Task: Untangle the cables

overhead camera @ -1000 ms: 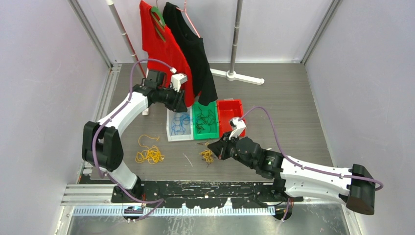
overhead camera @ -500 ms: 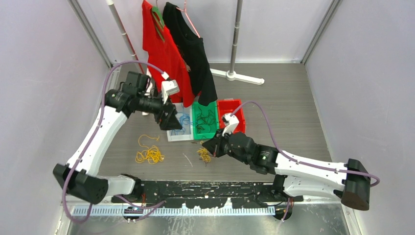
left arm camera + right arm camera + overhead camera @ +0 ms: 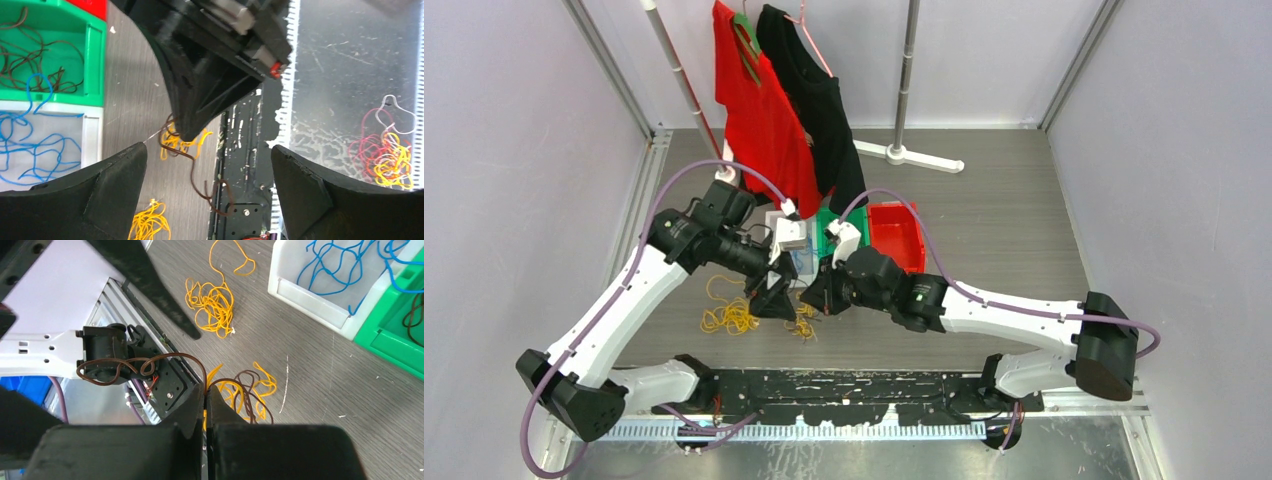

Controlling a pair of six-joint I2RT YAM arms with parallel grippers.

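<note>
Left arm nearer; cables in bins

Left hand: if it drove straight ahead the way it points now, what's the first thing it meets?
Most likely the brown cable hanging from the shut right hand. It lies centred ahead of the open left hand, though depth is unclear.

White arm links w/ blk joints, thin purple hoses, matte-blk wedge-shaped pincer fingers.

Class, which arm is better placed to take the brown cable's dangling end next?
Left, probably: the left gripper is open, the brown cable between its jaws; the right gripper is shut on it.
</note>
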